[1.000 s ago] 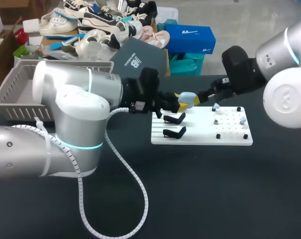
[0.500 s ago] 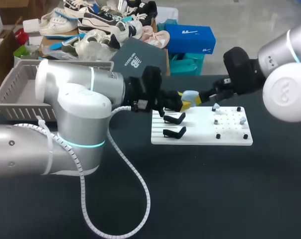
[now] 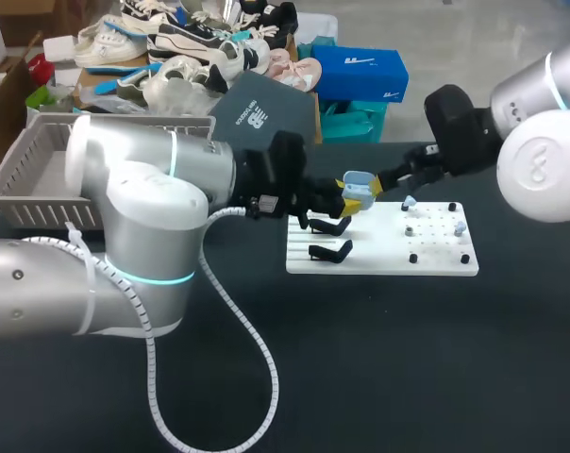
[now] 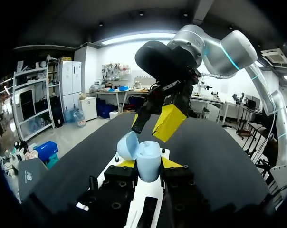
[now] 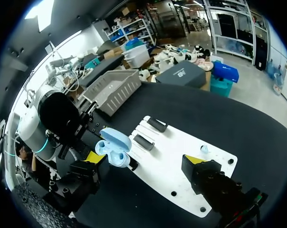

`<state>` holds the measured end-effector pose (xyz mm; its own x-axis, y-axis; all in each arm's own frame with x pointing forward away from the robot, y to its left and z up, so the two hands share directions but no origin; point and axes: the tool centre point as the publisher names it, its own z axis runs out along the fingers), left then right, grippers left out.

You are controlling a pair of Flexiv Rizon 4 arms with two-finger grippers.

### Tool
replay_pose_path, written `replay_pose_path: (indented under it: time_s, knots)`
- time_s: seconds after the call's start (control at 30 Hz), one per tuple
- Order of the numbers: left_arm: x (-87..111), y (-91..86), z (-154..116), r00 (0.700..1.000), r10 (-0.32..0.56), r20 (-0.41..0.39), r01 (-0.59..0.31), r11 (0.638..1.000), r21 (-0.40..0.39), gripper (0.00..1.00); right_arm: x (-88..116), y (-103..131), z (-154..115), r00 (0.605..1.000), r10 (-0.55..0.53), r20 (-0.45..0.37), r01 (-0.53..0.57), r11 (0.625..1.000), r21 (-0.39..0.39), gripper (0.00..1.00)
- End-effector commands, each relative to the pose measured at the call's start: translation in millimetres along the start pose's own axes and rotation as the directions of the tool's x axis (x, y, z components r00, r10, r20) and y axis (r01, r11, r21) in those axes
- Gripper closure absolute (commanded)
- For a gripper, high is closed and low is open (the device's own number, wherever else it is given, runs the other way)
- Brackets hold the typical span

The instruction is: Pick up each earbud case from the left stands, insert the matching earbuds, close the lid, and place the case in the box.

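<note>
A light blue earbud case (image 3: 357,189) hangs above the white board (image 3: 379,255), its lid (image 4: 128,145) swung open. My left gripper (image 3: 346,196) is shut on the case body (image 4: 148,160), one yellow tip on each side. Just past the case my right gripper (image 4: 155,124) stands open, empty, its yellow fingers (image 4: 169,122) pointing down at it. In the right wrist view the open case (image 5: 111,145) shows both hollows. Small pale earbuds (image 3: 410,202) (image 3: 460,227) sit on the board's right half. Two black stands (image 3: 330,225) (image 3: 330,251) on the board's left are empty.
A grey slatted basket (image 3: 30,160) stands at the table's far left, behind my left arm. A white cable (image 3: 238,321) loops from that arm over the dark tabletop. Small black pegs (image 3: 412,258) dot the board's right part.
My left gripper has carried the case a little to the right, closer to the right gripper, and the lid now shows open. The right arm has barely moved.
</note>
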<state>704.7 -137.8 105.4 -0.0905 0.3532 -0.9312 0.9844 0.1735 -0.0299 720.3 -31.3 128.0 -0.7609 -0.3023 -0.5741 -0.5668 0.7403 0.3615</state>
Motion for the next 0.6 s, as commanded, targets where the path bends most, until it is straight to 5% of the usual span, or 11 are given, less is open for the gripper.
replay_pose_path:
  time_s: [0.03,0.2,0.37,0.6]
  knots:
    - [5.0,-3.7,-2.7,1.0,0.024,0.004,-0.024,1.0,0.001,1.0,5.3,1.8,-7.1,1.0,0.002,0.013,-0.003,1.0,0.017,0.0]
    - [3.5,-9.2,-10.6,0.998,0.045,0.046,-0.046,0.999,0.006,1.0,12.5,3.0,-18.0,0.999,0.026,0.031,-0.029,0.995,0.101,0.0]
    - [-10.3,-15.1,-21.3,0.978,0.09,0.187,-0.092,0.996,0.001,1.0,25.3,0.9,-25.4,0.998,0.053,0.045,-0.061,0.977,0.202,0.0]
    - [-20.3,-28.2,-20.1,0.952,0.141,0.273,-0.147,0.989,0.005,1.0,41.8,-5.0,-28.1,0.996,0.084,0.042,-0.091,0.966,0.241,0.0]
